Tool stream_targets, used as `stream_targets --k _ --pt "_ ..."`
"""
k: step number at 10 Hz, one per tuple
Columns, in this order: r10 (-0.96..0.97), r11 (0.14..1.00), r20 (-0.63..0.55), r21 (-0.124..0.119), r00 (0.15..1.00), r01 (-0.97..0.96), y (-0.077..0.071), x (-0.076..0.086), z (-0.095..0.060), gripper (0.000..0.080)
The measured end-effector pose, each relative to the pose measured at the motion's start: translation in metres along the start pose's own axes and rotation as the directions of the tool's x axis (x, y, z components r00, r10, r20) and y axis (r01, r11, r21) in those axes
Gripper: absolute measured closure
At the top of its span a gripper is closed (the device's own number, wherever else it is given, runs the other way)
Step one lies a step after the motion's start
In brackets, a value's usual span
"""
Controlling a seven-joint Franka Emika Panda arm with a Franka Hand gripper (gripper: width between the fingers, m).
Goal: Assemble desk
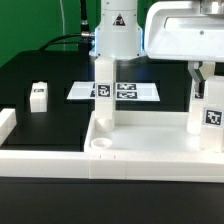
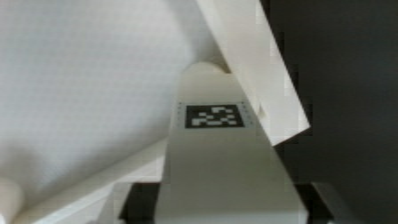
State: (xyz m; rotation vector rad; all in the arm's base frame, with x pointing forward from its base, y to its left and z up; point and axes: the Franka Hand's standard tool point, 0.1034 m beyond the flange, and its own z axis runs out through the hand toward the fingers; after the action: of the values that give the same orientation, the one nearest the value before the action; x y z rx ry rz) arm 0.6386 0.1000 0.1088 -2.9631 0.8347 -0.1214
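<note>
arm: upright, reaching straight down | pincer [image 2: 217, 203]: points downward, jaws closed on a leg [image 2: 217, 150] (tag visible)

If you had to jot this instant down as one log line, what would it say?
tool: shut on leg | leg: upright in tabletop | second leg: standing in tabletop | loose leg: on table

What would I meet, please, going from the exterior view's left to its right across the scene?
Small loose leg → marker board → upright leg standing at the tabletop → claw → tagged leg beneath it.
</note>
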Motion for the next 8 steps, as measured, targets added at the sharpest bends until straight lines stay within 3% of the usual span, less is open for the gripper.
stream_targets --k 3,5,8 --pt "0.294 0.956 0.001 -0.002 0.956 -0.294 0.0009 0.0000 0.0001 0.0509" --pt "0.491 0.871 0.003 -0.004 0.871 -0.491 0.0005 -0.0009 0.0003 0.0509" --pt "0.609 0.793 0.016 -0.003 0.793 -0.609 0.0014 -0.0006 -0.0002 0.0509"
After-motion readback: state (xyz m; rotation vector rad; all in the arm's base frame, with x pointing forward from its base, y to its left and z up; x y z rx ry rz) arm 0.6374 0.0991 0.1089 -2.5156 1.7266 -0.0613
